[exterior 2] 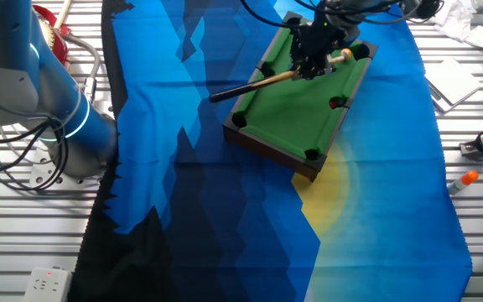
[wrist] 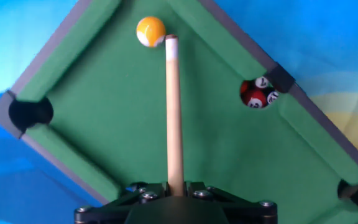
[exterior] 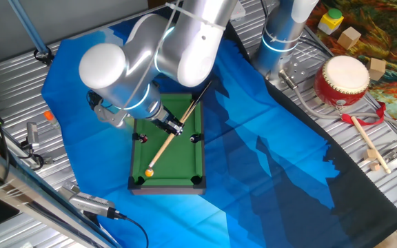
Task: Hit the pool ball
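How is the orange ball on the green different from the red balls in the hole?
The orange ball lies out on the felt of the pool table, by the cue tip; the red balls sit down in a side pocket. It is alone; they are bunched together. All are small and glossy.

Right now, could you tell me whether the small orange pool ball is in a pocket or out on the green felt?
Out: the small orange pool ball rests on green felt beside the wooden cue's tip.

Silver-grey rounded arm [exterior: 178, 48], glowing cyan joint rings, black claw [exterior: 173, 126].
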